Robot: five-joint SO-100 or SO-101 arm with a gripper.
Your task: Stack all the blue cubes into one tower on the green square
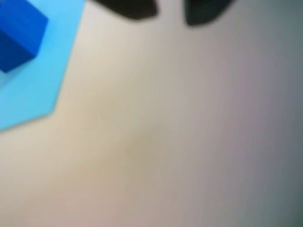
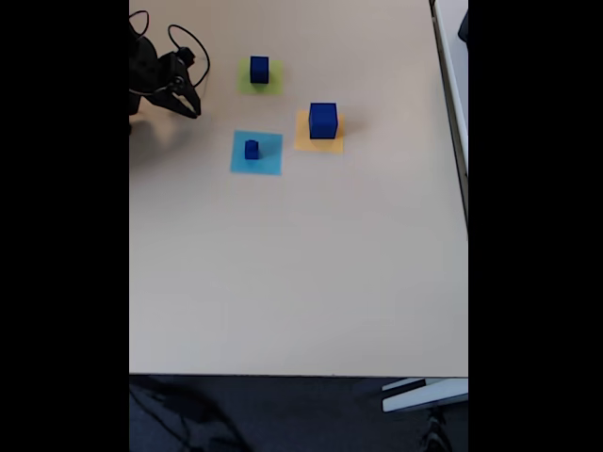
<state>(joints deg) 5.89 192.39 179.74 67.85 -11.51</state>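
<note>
No writing is legible. The claw (image 2: pixel 188 102) is shut, empty, over the smooth beige bench (image 2: pixel 301 273). Matte blue cubes sit apart: one on the green square (image 2: pixel 270 85), one on the light-blue square (image 2: pixel 266 158), the largest on the orange square (image 2: pixel 303 139).

Table (image 2: pixel 311 273): smooth, matt, pale beige surface, laminate-like, with a soft sheen where daylight falls across it. Blue cubes: the large one (image 2: pixel 322 120), the middle one (image 2: pixel 259 68) and the small one (image 2: pixel 252 149) are solid, opaque, evenly coloured dark blue with flat, smooth faces and a slight satin look; the material itself cannot be told. Green square (image 2: pixel 272 83), light-blue square (image 2: pixel 266 162) and orange-yellow square (image 2: pixel 306 139): thin, flat, matt patches resembling paper or card, lying flush on the table. Gripper (image 2: pixel 188 99): black, matt, plastic-like fingers (image 1: pixel 135 9), blurred in the wrist view; thin black cables (image 2: pixel 188 38) loop above it.
</note>
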